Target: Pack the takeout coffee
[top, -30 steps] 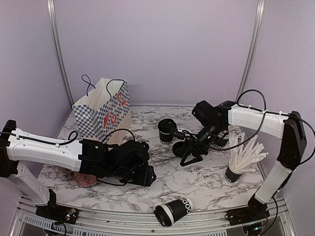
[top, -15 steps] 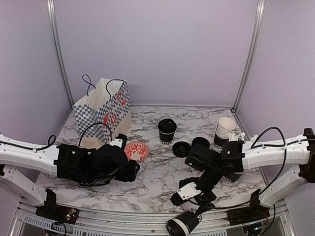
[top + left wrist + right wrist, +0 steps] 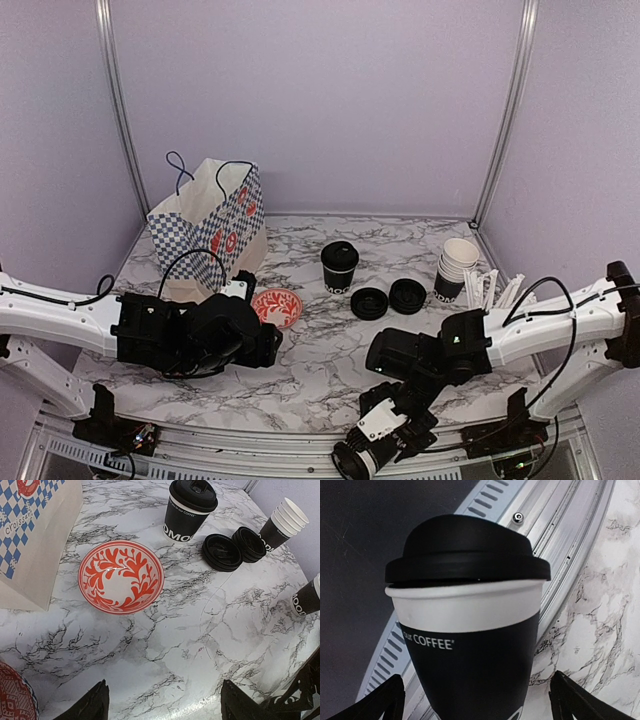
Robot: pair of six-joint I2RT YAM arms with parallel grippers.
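Note:
One takeout coffee (image 3: 340,267) stands upright and lidded at the back middle of the marble table, also seen in the left wrist view (image 3: 190,510). A second takeout coffee (image 3: 465,630) lies on its side over the near metal rail (image 3: 555,555), seen from above as a black cup (image 3: 350,465). My right gripper (image 3: 375,448) is open and straddles this cup (image 3: 477,705), with a gap showing beside each finger. My left gripper (image 3: 167,707) hangs open over bare marble at the left (image 3: 270,348), holding nothing.
A checked paper bag (image 3: 210,225) stands at the back left. A red patterned bowl (image 3: 120,576) lies in front of it, and another bowl (image 3: 15,697) is by the left arm. Two loose black lids (image 3: 370,302) (image 3: 407,295), a stack of empty cups (image 3: 458,268) and a cup of straws (image 3: 306,597) are at the right.
My right gripper has swung from the back middle to the near edge and dropped around the lying cup, opening wider. My left arm has drawn back left, uncovering the red bowl.

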